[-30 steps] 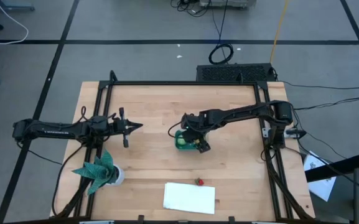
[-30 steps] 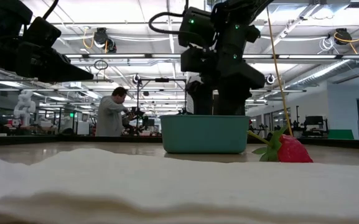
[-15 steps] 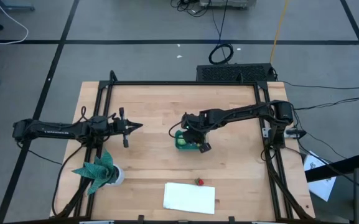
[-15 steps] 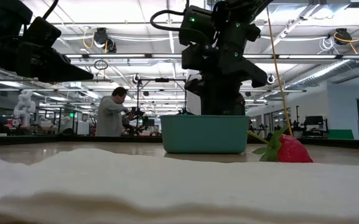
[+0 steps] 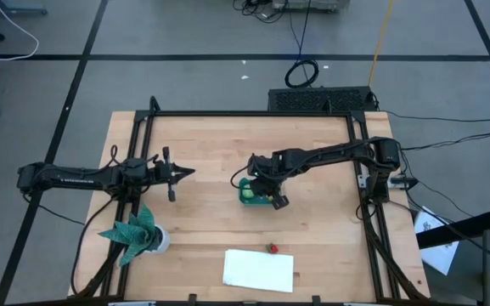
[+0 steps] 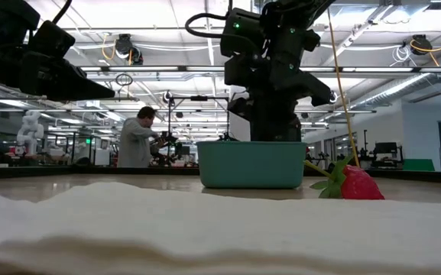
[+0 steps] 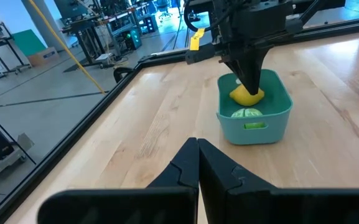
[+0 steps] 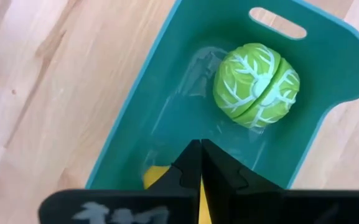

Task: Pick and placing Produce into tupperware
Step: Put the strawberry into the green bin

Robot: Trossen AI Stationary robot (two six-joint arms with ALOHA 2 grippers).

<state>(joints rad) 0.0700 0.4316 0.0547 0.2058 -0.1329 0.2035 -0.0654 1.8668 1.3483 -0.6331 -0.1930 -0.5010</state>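
Observation:
The teal tupperware (image 5: 243,184) stands mid-table. Inside it lie a green round piece (image 8: 257,84) and a yellow lemon-like piece (image 7: 247,95). My right gripper (image 7: 252,87) points steeply down into the tupperware (image 8: 167,124), shut, its tips just over the yellow piece (image 8: 156,178). The small red piece (image 5: 272,248) lies on the table near the front, beside a white cloth. My left gripper (image 7: 198,144) is shut and held level over the table's left side, well clear of the tupperware (image 7: 254,118). My right gripper's shut fingertips stand right at the top of the yellow piece (image 7: 244,98), coming from above. I cannot tell whether they touch it. The yellow piece rests on the tupperware's floor.
A white cloth (image 5: 259,269) lies flat near the front edge. A teal leafy plant in a white pot (image 5: 134,231) stands at the front left. A black frame (image 5: 253,114) runs round the table. A person (image 6: 138,137) stands far off in the room.
My right gripper has shut over the tupperware without moving from its place; its fingers stood wide apart a second ago and now meet.

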